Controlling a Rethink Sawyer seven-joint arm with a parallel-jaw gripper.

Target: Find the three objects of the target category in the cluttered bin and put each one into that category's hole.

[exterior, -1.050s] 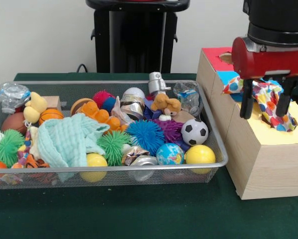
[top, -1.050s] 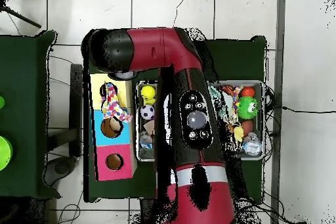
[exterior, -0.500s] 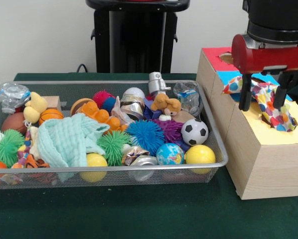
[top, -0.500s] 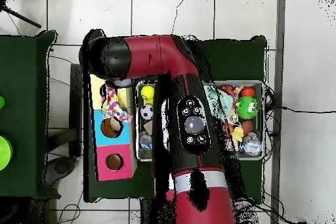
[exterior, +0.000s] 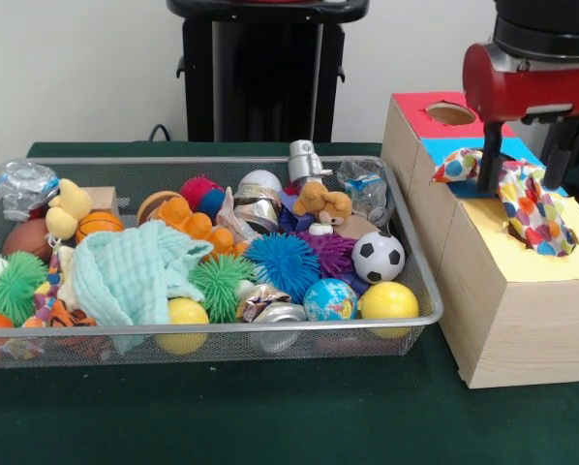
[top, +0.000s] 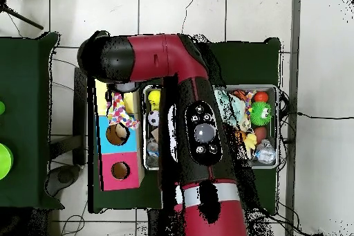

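While bin (exterior: 430,291) brims with toys — dotted cloth (exterior: 522,199) draped over box (exterior: 522,310).

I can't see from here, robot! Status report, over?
Gripper open, above the box. Polka-dot cloth draped on the yellow and blue sections, not down a hole. Cloth blocking the yellow hole; bin still full of toys.

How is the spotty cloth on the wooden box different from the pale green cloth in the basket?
The spotty cloth is white with bright multicoloured dots; the pale green cloth is one plain colour. The spotty cloth lies on the wooden box, across its blue and yellow sections; the green cloth lies in the wire basket among toys. The spotty cloth looks smaller and more bunched. Both are soft, crumpled fabric.
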